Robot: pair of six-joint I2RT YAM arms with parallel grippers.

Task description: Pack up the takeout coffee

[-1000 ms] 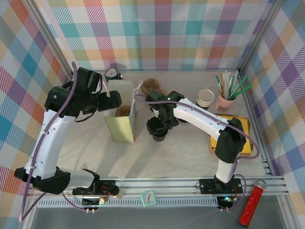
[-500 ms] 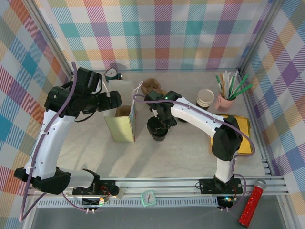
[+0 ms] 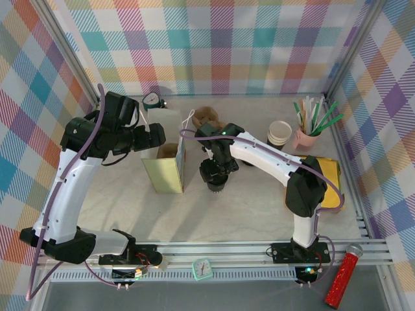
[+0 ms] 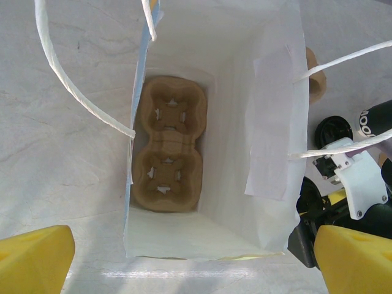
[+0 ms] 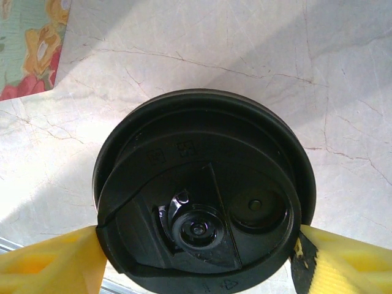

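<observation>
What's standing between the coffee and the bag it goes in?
Nothing visible. The coffee stands just right of the bag, flanked by the right gripper; the bag's mouth is open, an empty carrier inside.

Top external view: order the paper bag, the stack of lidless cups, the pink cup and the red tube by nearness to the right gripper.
1. paper bag, just left of the right gripper.
2. stack of lidless cups, back right.
3. pink cup, farther right.
4. red tube, near right corner.
</observation>
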